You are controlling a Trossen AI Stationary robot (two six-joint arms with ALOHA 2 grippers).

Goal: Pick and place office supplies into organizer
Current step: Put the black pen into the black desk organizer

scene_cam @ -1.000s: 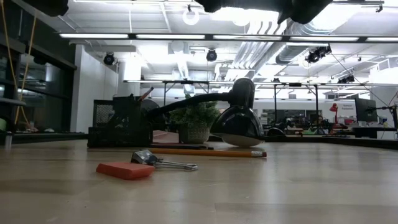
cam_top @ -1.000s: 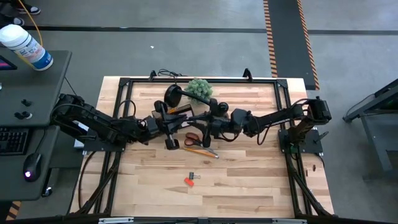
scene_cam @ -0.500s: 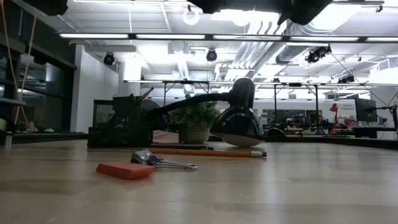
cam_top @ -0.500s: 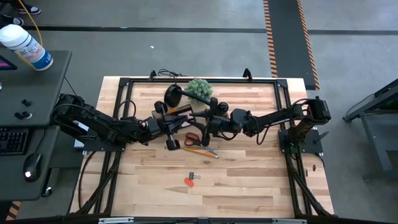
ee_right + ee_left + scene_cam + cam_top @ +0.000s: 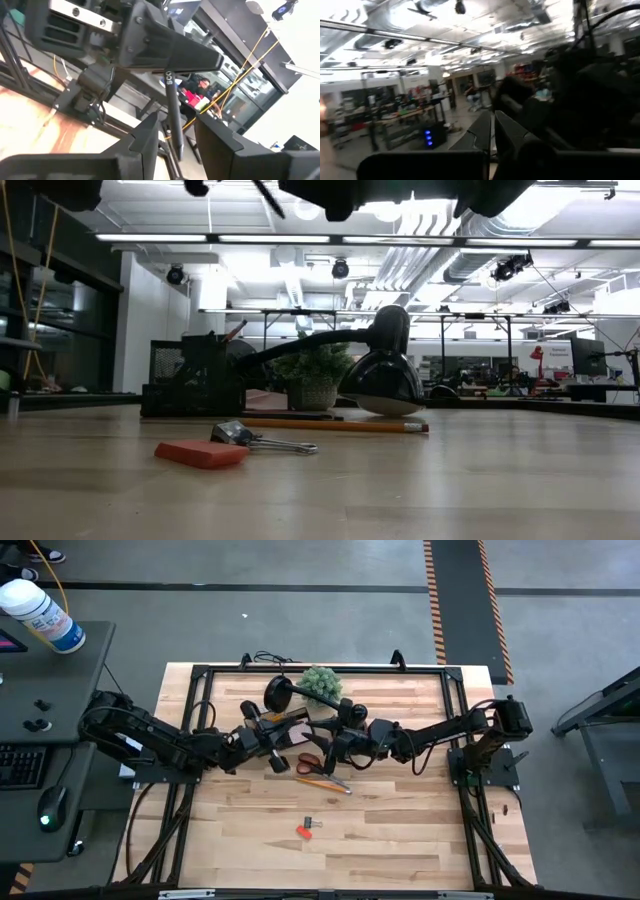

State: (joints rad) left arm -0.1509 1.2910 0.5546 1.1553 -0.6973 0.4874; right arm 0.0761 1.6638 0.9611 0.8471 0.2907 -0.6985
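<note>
Left gripper (image 5: 268, 733) was clamped on the thin black tool (image 5: 172, 112), mid-bench beside the organizer (image 5: 300, 723). Only the right wrist view showed that tool hanging from the shut fingers (image 5: 170, 50); the high view hid it. Right gripper (image 5: 335, 740), fingers (image 5: 220, 140) apart, held nothing, just short of the tool

Bright ceiling lights glare overhead; left wrist view blurred

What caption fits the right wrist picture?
Left arm's shut fingers pinch a thin black pen above the right arm's open dark fingers.
</note>
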